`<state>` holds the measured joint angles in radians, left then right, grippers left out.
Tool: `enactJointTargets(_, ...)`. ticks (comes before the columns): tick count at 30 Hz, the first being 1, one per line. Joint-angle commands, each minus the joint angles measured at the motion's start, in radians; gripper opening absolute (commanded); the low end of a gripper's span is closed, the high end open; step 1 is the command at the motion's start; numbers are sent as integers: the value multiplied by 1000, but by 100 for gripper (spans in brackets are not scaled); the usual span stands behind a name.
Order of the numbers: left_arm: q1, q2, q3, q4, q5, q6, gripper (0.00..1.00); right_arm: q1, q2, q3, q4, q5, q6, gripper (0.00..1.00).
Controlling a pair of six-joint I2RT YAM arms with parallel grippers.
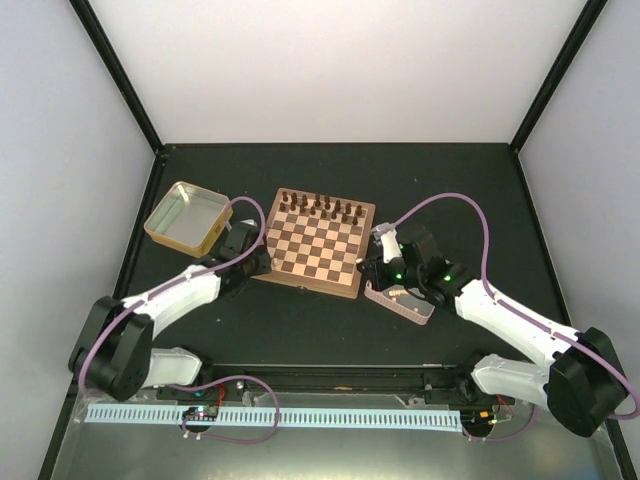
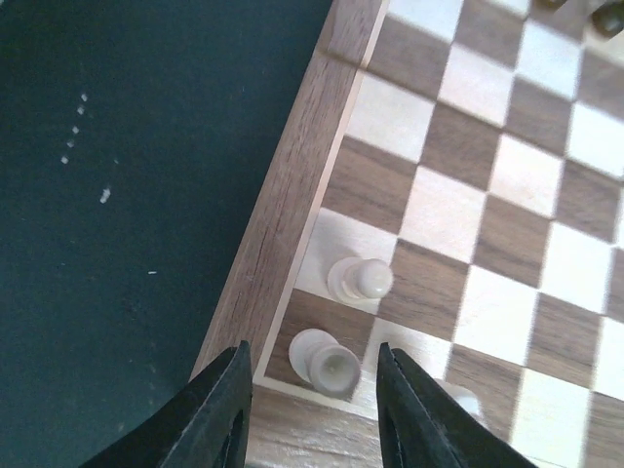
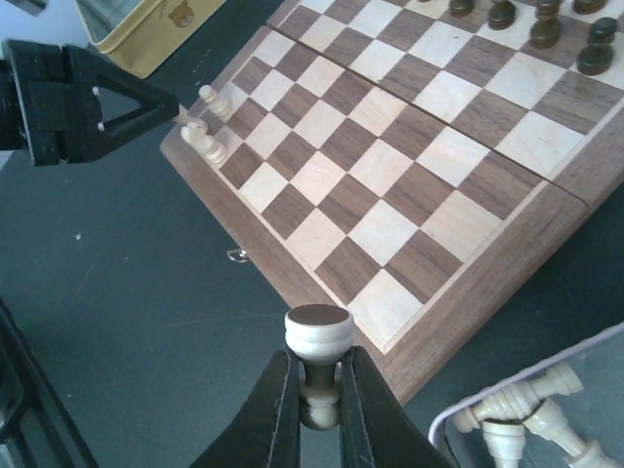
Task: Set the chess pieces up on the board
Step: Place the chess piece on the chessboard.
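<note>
The board point(image 1: 318, 246) lies mid-table, with dark chessmen point(image 1: 322, 206) lined along its far side. My left gripper point(image 2: 312, 347) hangs open over the board's near left corner. A light tan chess piece point(image 2: 328, 362) stands on the corner dark square between the jaws, with a gap on each side. A light pawn point(image 2: 360, 280) stands one square further in, and a third piece point(image 2: 460, 398) peeks from behind the right finger. My right gripper point(image 3: 319, 365) is shut on a light piece point(image 3: 318, 333), held base up, just off the board's near right edge point(image 3: 458, 312).
A yellow tin point(image 1: 187, 215) sits left of the board. A shallow tin point(image 3: 458, 421) holding several light pieces point(image 3: 522, 417) lies under my right arm, also seen in the top view as the shallow tin point(image 1: 398, 301). The left gripper point(image 3: 93, 102) shows in the right wrist view by two light pieces point(image 3: 207, 144).
</note>
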<state>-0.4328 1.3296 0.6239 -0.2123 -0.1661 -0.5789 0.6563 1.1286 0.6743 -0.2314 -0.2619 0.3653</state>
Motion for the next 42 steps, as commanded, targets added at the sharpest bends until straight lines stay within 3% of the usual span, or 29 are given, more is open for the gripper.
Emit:
enactJointTargets(1,5,-134,11,-68,-16,-27,38,6,7,11,46,-94,-14,3)
enactJointTargets(5,5,-259,29,-129,1,-41,45,39,23,30,89,-156,-57,2)
enactJointTargets(7,5,-321,47,-145,75,-27,52,66,46,58,98,-181,-86,2)
enactJointTargets(11,3,-396,70,-84,441,35,66,123,104,129,122,-208,-138,2)
enactJointTargets(15,1,-371,95,-55,776,7,77,165,162,195,157,-226,-150,2)
enactJointTargets(22,-9,-350,91,53,1052,-153,78,201,216,251,192,-257,-147,3)
enactJointTargets(25,-9,-354,84,79,1080,-194,71,200,229,259,193,-245,-142,3)
enactJointTargets(32,-9,-313,60,111,1104,-240,39,201,241,268,211,-233,-125,3)
enactJointTargets(37,-9,-285,59,153,1097,-315,36,203,241,263,217,-243,-135,3)
enactJointTargets(42,-9,-276,38,224,1097,-430,22,204,239,262,207,-225,-153,3)
